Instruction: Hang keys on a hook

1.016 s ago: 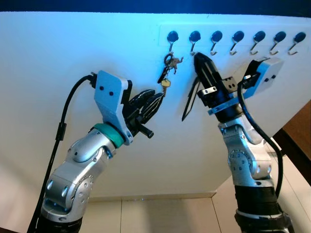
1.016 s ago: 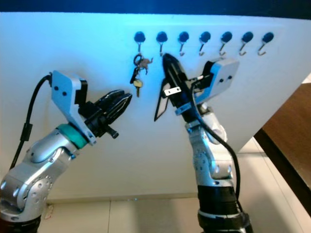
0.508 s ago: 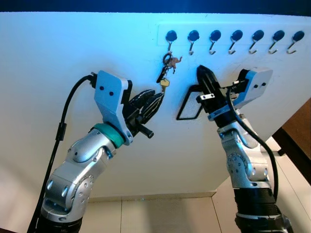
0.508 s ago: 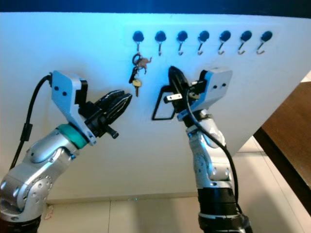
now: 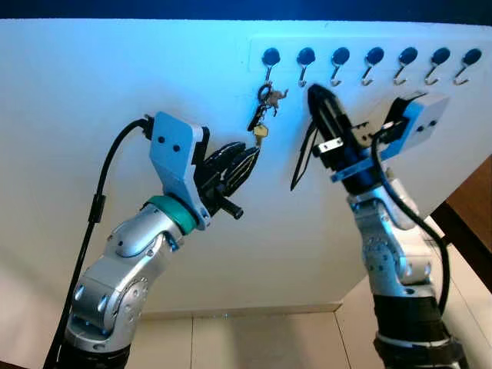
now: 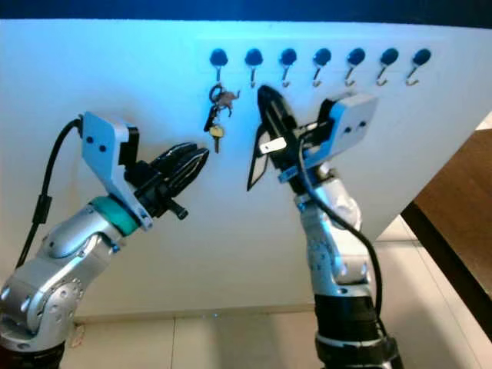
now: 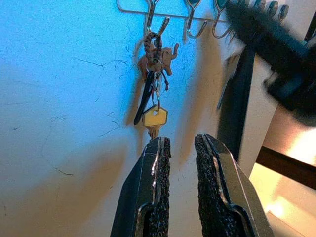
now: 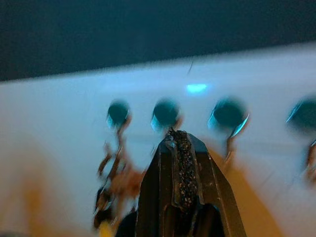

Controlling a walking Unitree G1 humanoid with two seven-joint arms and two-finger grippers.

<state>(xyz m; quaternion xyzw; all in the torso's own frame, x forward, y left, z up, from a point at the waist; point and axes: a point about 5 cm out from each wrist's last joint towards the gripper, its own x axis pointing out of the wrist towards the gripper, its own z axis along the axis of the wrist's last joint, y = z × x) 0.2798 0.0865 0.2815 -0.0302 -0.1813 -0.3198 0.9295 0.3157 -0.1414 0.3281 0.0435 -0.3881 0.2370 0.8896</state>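
A bunch of keys [image 5: 264,108] with a small elephant charm and a brass key hangs from the leftmost hook [image 5: 270,61] of a row of black-capped hooks [image 5: 373,63] on the white wall. My left gripper [image 5: 252,157] is raised just below and left of the keys. In the left wrist view its fingertips [image 7: 160,143] stand slightly open under the hanging keys [image 7: 154,79], holding nothing. My right gripper [image 5: 314,92] is shut, with a thin black loop hanging from it. It points up at the wall just under the second and third hooks, right of the keys.
A thin black loop [image 5: 301,161] hangs from my right gripper against the wall. Several hooks to the right carry nothing. Pale floor tiles [image 5: 254,338] lie below the wall, and a dark brown surface [image 5: 473,204] shows past the wall's right edge.
My right gripper dipped lower and away from the hooks half a second ago, then rose back up beside the keys. The left arm and the hanging keys have stayed put.
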